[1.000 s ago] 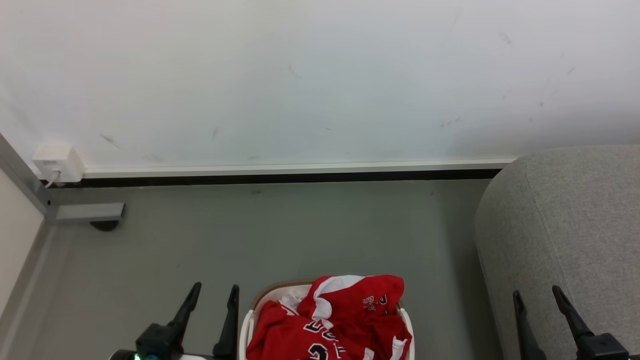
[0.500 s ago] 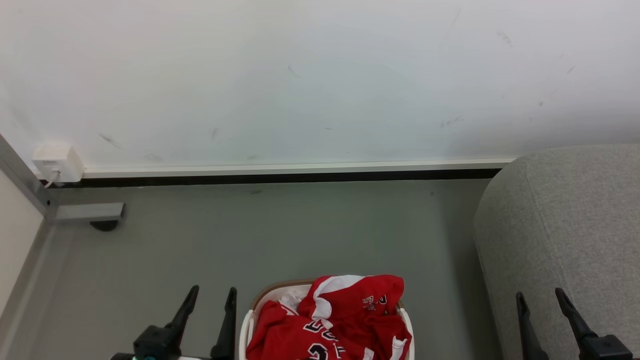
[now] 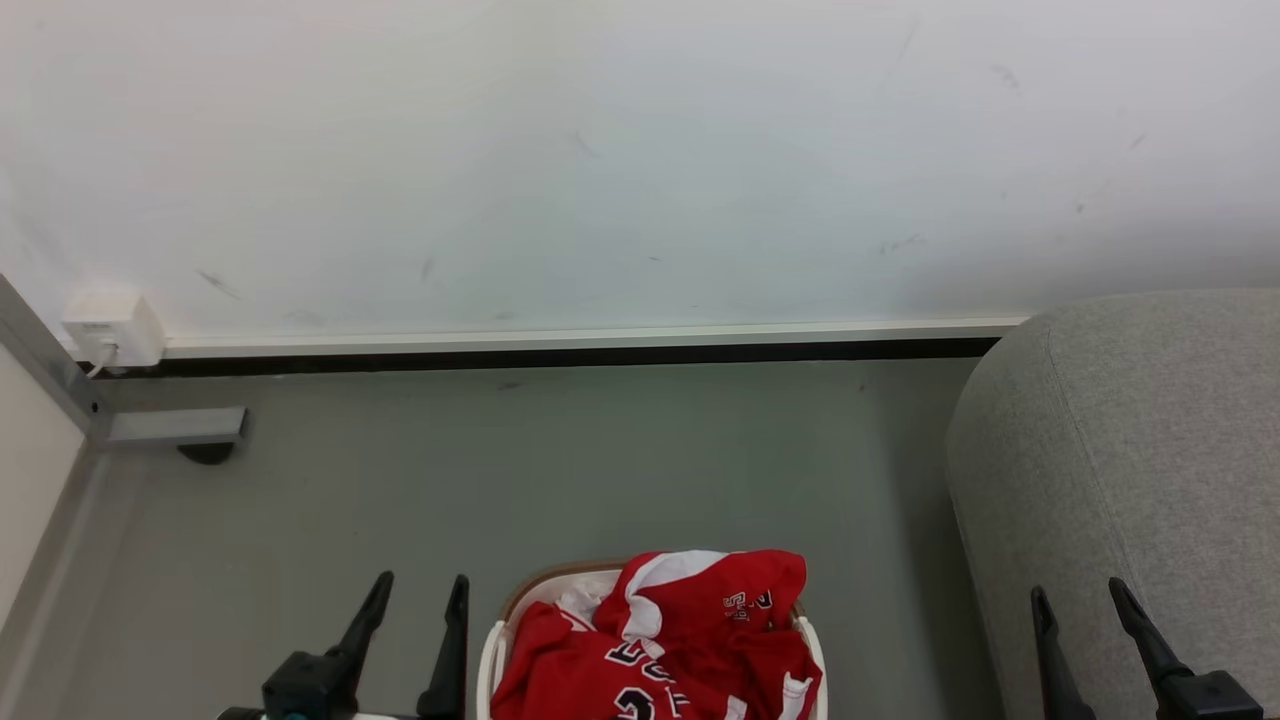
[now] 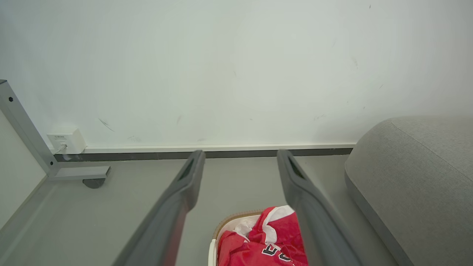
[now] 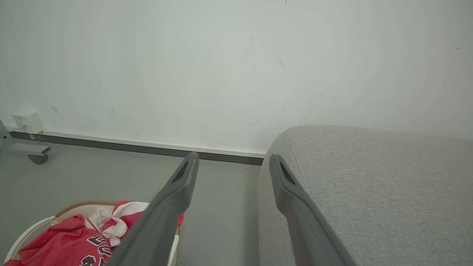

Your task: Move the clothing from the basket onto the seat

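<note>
Pre-grasp: red jersey (image 3: 680,630) heaped in the laundry basket (image 3: 540,582) near the grey sofa (image 3: 1130,450), left gripper (image 3: 422,582) and right gripper (image 3: 1077,590) either side, jaws apart and empty, likely staged for reach-in.

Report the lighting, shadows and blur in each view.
Head view: soft, even light, no glare; the clothing is sharp but cropped by the bottom edge. Left wrist view: the near fingers look slightly soft, the wall evenly lit. Right wrist view: the seat shows crisp weave, its side shaded.
</note>
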{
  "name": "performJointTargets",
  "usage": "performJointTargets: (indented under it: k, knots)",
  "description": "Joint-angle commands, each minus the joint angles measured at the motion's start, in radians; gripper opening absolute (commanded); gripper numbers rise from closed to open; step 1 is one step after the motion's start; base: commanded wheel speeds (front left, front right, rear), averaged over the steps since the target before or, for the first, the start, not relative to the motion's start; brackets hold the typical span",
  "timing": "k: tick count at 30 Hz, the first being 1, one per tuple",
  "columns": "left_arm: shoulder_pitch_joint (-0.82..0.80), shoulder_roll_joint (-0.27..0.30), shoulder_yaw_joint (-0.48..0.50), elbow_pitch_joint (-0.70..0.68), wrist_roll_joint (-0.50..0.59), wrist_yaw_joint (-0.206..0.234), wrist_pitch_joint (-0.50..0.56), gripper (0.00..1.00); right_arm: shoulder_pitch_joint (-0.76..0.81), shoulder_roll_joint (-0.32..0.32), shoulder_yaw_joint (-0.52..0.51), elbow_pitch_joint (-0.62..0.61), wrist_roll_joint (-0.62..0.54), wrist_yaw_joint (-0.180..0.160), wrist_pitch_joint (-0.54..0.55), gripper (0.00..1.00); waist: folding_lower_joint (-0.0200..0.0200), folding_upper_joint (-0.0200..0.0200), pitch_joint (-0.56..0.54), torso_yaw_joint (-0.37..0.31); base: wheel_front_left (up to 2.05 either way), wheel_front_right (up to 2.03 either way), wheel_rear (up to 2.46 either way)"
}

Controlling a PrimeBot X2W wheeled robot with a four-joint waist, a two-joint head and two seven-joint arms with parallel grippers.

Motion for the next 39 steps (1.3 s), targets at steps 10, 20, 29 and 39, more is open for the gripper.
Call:
performJointTargets:
  k: [10, 20, 29, 39]
  knots:
    - [-0.016, 0.007, -0.001, -0.005, -0.016, 0.001, -0.001, 1.0, -0.025, -0.001, 0.012, -0.01, 0.003, 0.0, -0.003, 1.0, 0.0, 0.0, 0.044, -0.023, 0.0, 0.0, 0.0]
    - [-0.121, 0.007, -0.035, 0.025, 0.023, -0.02, -0.001, 1.0, -0.112, -0.001, 0.026, -0.052, 0.032, 0.0, -0.002, 1.0, 0.0, 0.0, 0.204, -0.097, 0.0, 0.0, 0.0]
    - [-0.301, 0.022, -0.128, 0.212, 0.092, -0.056, -0.001, 1.0, -0.219, -0.001, 0.058, -0.103, 0.078, 0.0, -0.002, 1.0, 0.0, 0.0, 0.391, -0.179, 0.0, 0.0, 0.0]
    - [-0.537, 0.025, -0.219, 0.636, 0.158, -0.064, 0.123, 1.0, -0.302, -0.001, 0.091, -0.142, 0.138, 0.0, -0.002, 1.0, 0.0, 0.0, 0.542, -0.252, 0.0, 0.0, 0.0]
